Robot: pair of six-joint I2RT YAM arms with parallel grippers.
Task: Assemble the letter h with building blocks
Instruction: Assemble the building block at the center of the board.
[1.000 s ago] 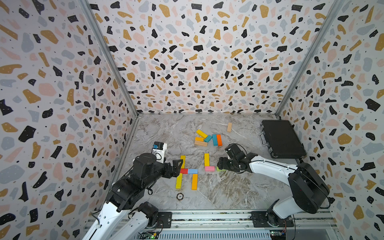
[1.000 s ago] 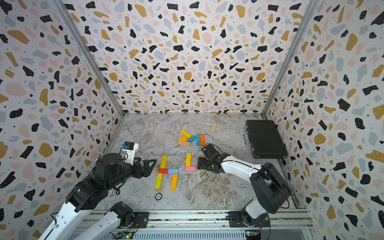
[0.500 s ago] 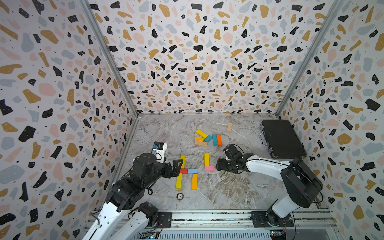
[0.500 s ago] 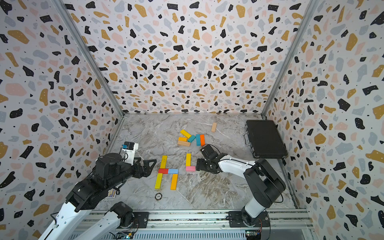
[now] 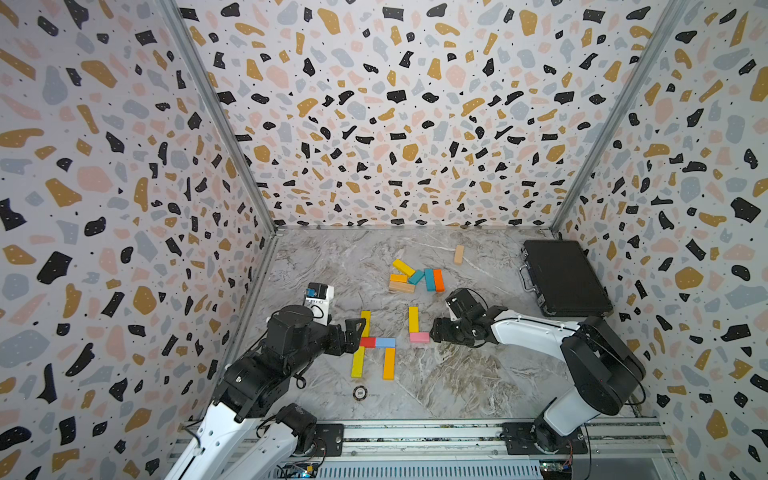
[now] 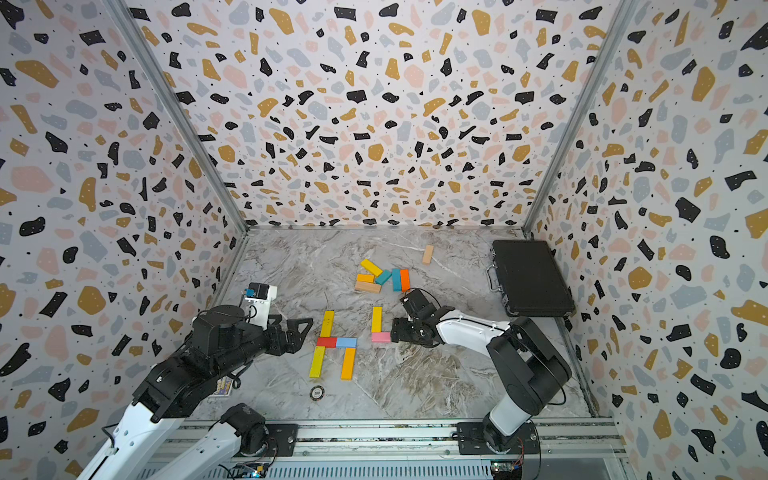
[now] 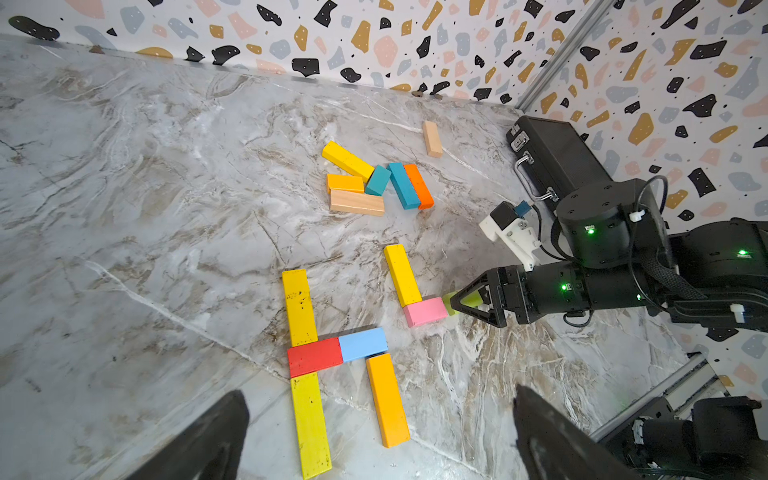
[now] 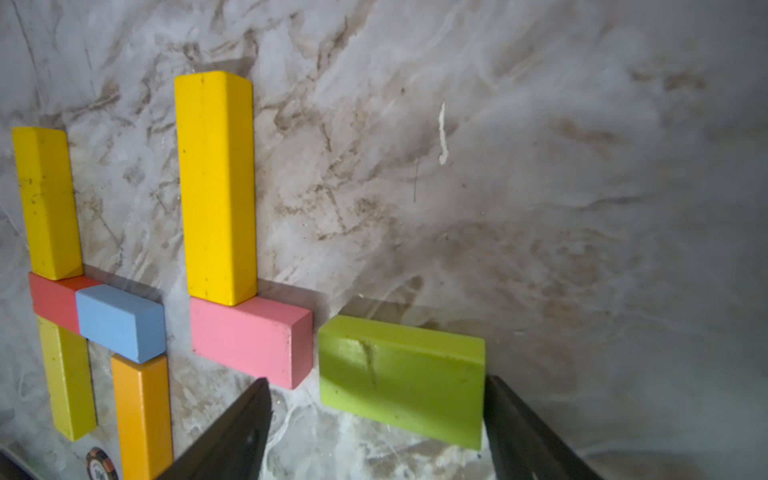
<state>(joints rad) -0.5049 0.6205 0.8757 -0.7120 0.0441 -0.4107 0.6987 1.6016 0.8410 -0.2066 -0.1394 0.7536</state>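
One block figure lies flat near the front: two yellow blocks (image 5: 365,323) in line, a red (image 5: 367,342) and a blue (image 5: 385,342) crossbar, and an orange leg (image 5: 389,363). To its right a yellow block (image 5: 413,319) meets a pink block (image 5: 419,337). A green block (image 8: 401,374) lies just beyond the pink one, a thin gap apart. My right gripper (image 8: 376,380) is open and straddles the green block; one finger touches its far end, the other stands clear near the pink block. My left gripper (image 7: 380,395) hangs open and holds nothing, beside the first figure.
Loose blocks lie in a pile (image 5: 416,277) behind the figures, and a single plain wood one (image 5: 458,254) lies farther back. A black case (image 5: 563,276) stands at the right wall. A small round disc (image 5: 360,392) lies near the front edge.
My right gripper has slid left toward the pink block with the green block between its fingers, and its jaws have narrowed slightly. The left arm has not moved.
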